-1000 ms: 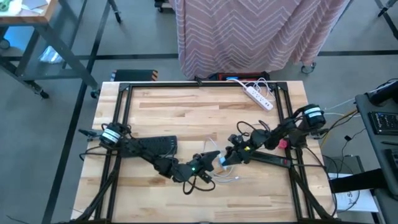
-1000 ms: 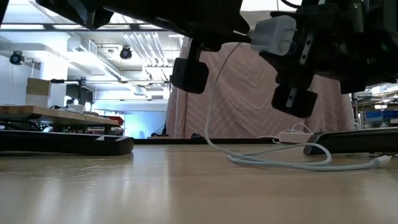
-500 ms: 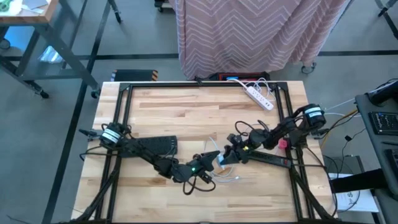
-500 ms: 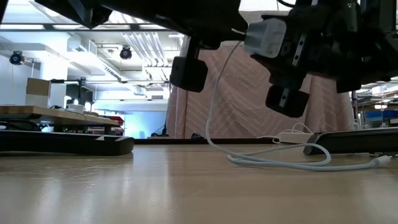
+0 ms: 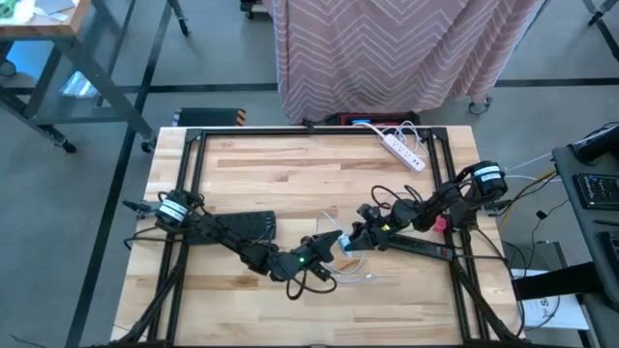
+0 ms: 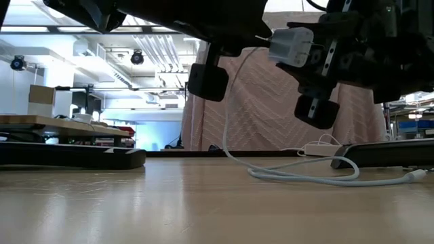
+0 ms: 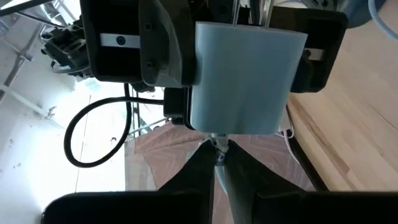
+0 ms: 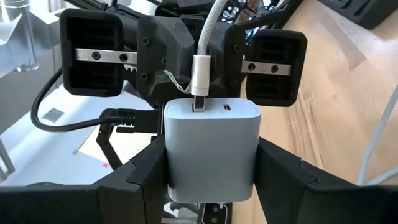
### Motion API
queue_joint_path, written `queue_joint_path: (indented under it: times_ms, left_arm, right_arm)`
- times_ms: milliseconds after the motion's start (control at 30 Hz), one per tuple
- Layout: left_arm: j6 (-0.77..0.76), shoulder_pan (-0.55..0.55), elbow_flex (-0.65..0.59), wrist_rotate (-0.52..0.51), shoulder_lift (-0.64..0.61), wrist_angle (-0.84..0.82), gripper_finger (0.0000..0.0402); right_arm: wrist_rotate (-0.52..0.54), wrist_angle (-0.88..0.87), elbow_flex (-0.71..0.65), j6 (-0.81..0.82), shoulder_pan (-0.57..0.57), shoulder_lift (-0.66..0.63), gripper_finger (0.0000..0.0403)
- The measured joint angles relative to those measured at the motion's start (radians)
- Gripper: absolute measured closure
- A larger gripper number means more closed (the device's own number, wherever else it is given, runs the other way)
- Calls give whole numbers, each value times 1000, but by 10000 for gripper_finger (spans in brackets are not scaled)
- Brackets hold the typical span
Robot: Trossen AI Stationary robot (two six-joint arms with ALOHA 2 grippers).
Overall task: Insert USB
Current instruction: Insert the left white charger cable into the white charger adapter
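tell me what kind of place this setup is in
Probably a robotics lab or workshop: a butcher-block table in a black frame stands on a bare grey floor, another workbench and open ceiling ducts show beyond, and a power strip lies on the table.

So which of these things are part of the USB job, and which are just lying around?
In the job:
- white charger block, held by the right gripper
- USB plug on the white cable, held by the left gripper

Lying about:
- power strip
- black keyboard

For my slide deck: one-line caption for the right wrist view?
Right gripper holds the white charger while the left gripper seats the USB plug.
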Motion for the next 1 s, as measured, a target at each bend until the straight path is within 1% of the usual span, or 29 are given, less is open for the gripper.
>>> queue_joint_path:
  times_ms: [233, 400, 567, 800, 867, 1000]
  left_arm:
    - [-10, -2, 0, 19, 0, -8, 393]
    - [-48, -2, 0, 30, 0, -55, 393]
    - [-61, -1, -1, 42, 2, -76, 393]
    - [-131, 0, 0, 56, -1, -124, 393]
    - [-148, 1, 0, 59, -1, -132, 393]
    - [-163, 1, -2, 68, 2, -150, 393]
  right_arm:
    - [-17, -4, -15, 28, -5, -6, 228]
    - [-28, -30, -10, 25, -10, -10, 228]
    - [-35, -140, -3, 17, -14, -33, 228]
    - [-38, -211, 16, -34, -15, -75, 228]
    - [-36, -278, 23, -48, -17, -96, 228]
    - [-33, -433, 49, -127, -17, -131, 228]
